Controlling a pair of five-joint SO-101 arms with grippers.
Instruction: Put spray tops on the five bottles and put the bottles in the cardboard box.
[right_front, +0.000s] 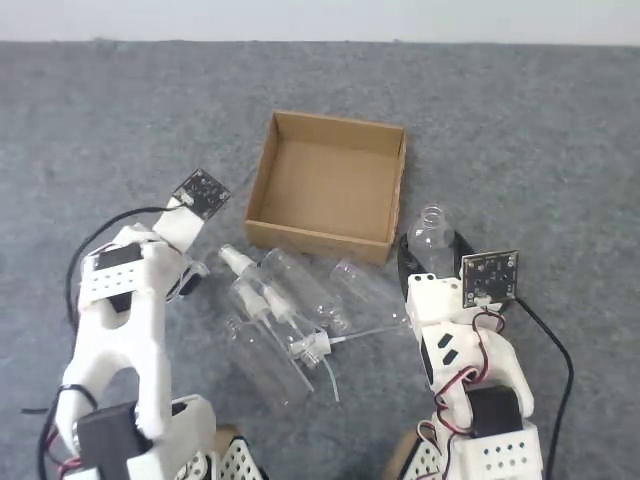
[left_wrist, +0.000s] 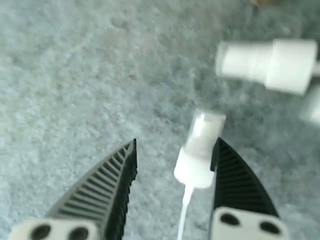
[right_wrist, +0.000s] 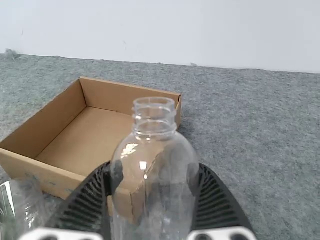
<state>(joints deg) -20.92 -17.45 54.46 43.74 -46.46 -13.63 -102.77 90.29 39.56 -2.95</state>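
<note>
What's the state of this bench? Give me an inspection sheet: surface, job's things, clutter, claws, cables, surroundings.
Surface: grey carpet-like mat under everything.
Job's things: brown cardboard box open and empty; clear plastic bottles lying heaped in front of it, with loose white spray tops among them; one clear upright bottle, uncapped.
Clutter: nothing seen.
Claws: left claw open, with a white spray top with dip tube against one finger; right claw shut on the clear upright bottle.
Cables: black cable beside the left arm; second black cable and red wires at the right arm.
Surroundings: white wall.
</note>
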